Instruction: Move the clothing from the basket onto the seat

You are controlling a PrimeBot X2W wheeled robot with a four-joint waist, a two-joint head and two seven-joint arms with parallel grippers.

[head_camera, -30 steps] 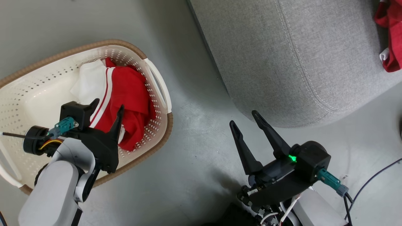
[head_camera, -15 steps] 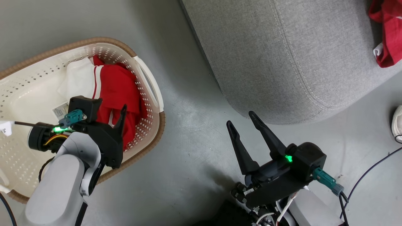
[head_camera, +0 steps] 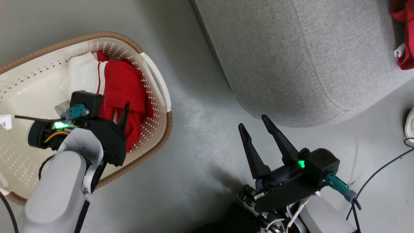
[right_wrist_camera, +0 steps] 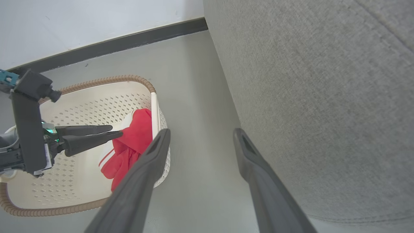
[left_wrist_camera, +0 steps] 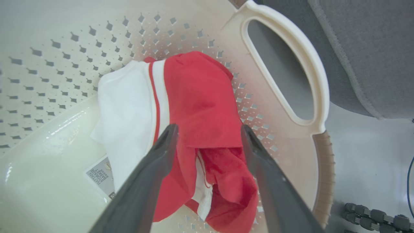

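Soft, light and floppy, the clothing (left_wrist_camera: 197, 97) bunched at the basket's (left_wrist_camera: 64, 58) right end wants pinching at its thick red fold by the wide-open left gripper (left_wrist_camera: 208, 129), seemingly not yet touching.

a paper label (left_wrist_camera: 101, 177) lies on the bottom of the basket (left_wrist_camera: 48, 64). its grey print, seen upside down, looks like "rattan storage basket"; the smaller print is not readable. a white tag (head_camera: 4, 122) over the basket's left part begins with "3", and the rest is cut off.

Pale grey forearms (head_camera: 55, 191) end in black wrist housings (head_camera: 320, 165), each lit green, with teal connectors (head_camera: 336, 187). The left gripper (left_wrist_camera: 208, 127) and right gripper (head_camera: 252, 121) have long, dark, tapered fingers (head_camera: 254, 155).
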